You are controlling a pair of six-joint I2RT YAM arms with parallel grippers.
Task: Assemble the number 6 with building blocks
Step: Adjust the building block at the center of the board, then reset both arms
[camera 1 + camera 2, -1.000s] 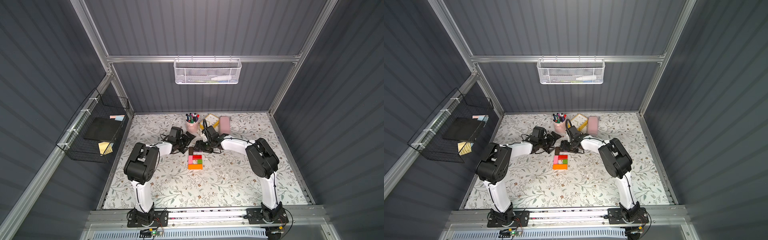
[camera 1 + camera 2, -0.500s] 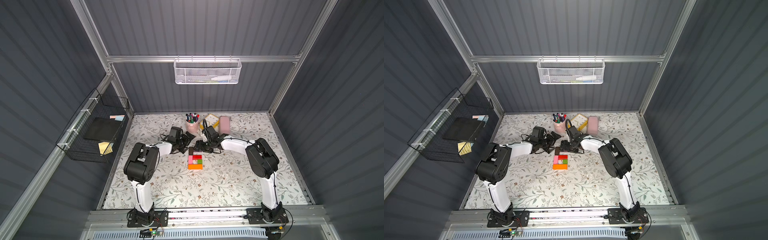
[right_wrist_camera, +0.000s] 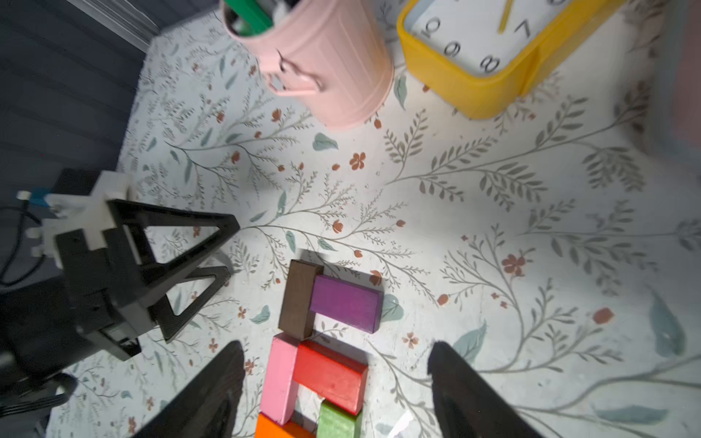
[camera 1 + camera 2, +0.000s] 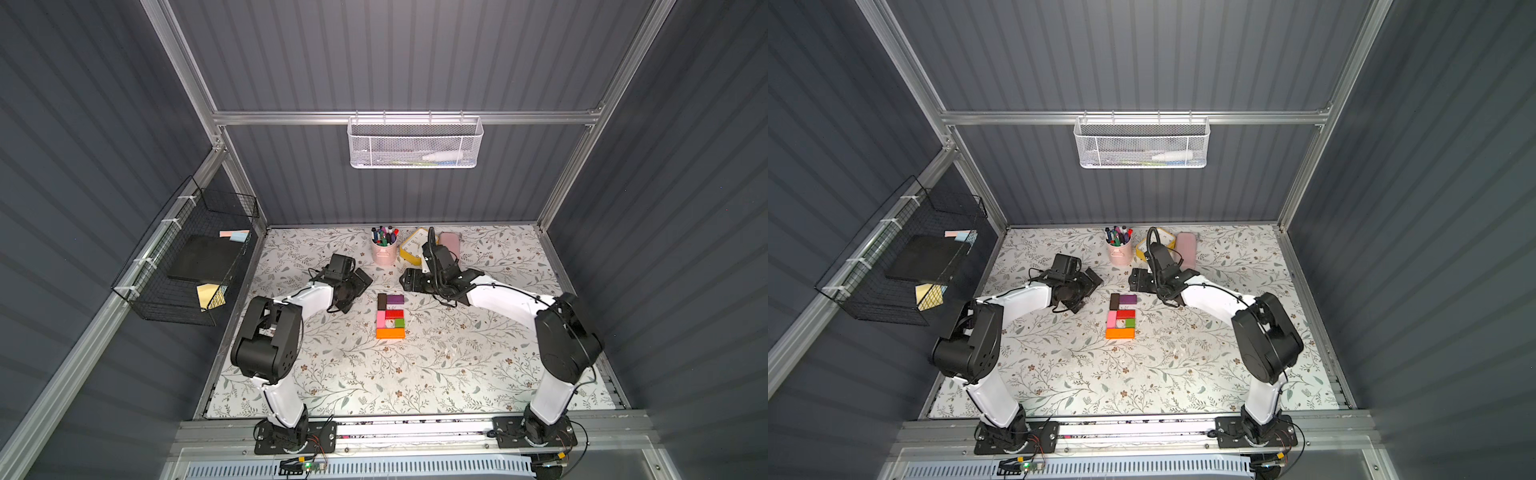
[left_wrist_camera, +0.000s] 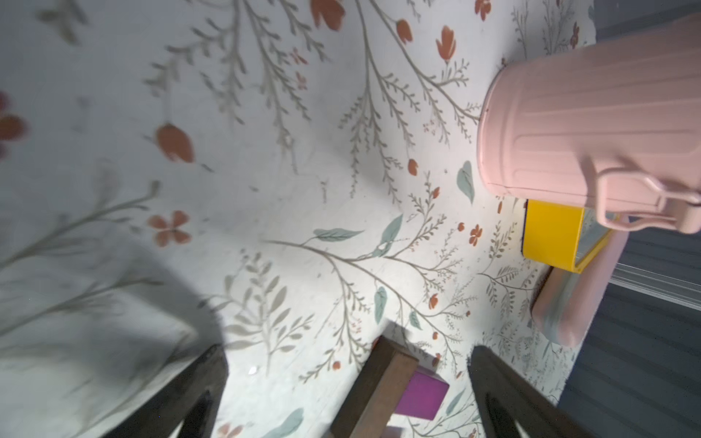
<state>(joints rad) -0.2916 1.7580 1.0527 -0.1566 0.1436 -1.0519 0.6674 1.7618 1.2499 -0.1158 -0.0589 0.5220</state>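
The number 6 [image 4: 390,316] lies flat at mid-table in both top views. It is made of a brown block [image 4: 382,301] and a pink block [image 4: 380,319] as the spine. A purple block [image 4: 395,299] forms the top, with a red block [image 4: 394,314], a green cube [image 4: 400,322] and an orange bar [image 4: 390,333] below. My left gripper [image 4: 358,295] is open just left of the brown block [image 5: 379,379]. My right gripper [image 4: 409,286] is open, up and right of the purple block [image 3: 345,307], and holds nothing.
At the back stand a pink pen cup [image 4: 383,253], a yellow clock [image 4: 413,249] and a pale pink case [image 4: 449,243], close behind my right wrist. A black wire basket [image 4: 187,266] hangs on the left wall. A white mesh basket [image 4: 415,141] hangs on the back wall.
My right gripper's jaws have spread wider and drawn back a little from the purple block, which now lies uncovered. The left arm has moved back to the left.
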